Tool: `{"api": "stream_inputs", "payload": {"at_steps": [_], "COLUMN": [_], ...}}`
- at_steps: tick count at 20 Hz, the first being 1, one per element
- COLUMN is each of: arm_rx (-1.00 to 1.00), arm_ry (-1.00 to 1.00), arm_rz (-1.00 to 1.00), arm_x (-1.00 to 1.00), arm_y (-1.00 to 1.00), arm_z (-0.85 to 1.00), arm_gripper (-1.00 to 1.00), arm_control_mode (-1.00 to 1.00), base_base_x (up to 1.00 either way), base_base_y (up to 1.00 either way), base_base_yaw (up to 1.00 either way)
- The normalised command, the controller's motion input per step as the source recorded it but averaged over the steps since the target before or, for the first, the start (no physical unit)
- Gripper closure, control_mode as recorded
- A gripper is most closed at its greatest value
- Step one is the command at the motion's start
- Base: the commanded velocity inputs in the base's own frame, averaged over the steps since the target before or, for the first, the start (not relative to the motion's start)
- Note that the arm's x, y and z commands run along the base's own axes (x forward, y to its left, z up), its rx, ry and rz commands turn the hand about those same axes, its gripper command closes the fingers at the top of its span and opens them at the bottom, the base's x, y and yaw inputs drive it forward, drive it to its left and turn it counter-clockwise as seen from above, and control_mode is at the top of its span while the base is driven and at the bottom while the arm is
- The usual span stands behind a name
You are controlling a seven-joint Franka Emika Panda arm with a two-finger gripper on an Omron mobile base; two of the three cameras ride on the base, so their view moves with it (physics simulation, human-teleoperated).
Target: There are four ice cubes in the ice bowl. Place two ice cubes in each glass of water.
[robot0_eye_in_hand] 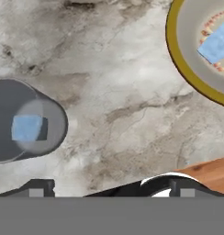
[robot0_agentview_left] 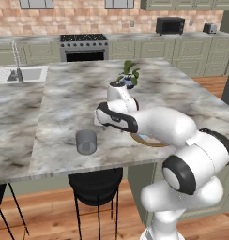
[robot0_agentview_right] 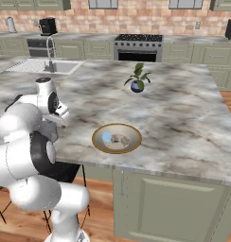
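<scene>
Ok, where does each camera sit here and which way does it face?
Left base view: behind the arm, to its left, facing forward and down at the glass of water; arm rises lower right.
Right base view: behind, to its right, facing the ice bowl; arm lower left.
Hand view: on the hand, looking down on the counter; fingers at bottom.
Both base views share the plant.

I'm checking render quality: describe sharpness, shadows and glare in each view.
Left base view: soft, the glass of water casts little shadow. Right base view: even light, no glare on the ice bowl. Hand view: coarse and blurry close up, the ice cube has fuzzy edges.
</scene>
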Motion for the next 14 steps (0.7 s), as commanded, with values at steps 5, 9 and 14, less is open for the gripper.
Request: {"api": "stream_inputs", "payload": {"at_steps": [5, 9, 14], "arm_rx": [0.03, 0.10, 0.07], "arm_ry": [0.02, 0.06, 0.09], "arm_rz": [0.00, -0.01, 0.00], "arm_x": [-0.18, -0.04, 0.00], "arm_y": [-1.00, -0.94, -1.00], "arm_z": [0.11, 0.12, 0.17], "arm_gripper": [-1.00, -1.00, -1.00], "arm_control_mode": [-1.00, -1.00, -1.00], "base_base_x": [0.00, 0.00, 0.00], "base_base_y": [0.00, 0.00, 0.00], "base_base_yaw": [0.00, 0.00, 0.00]}}
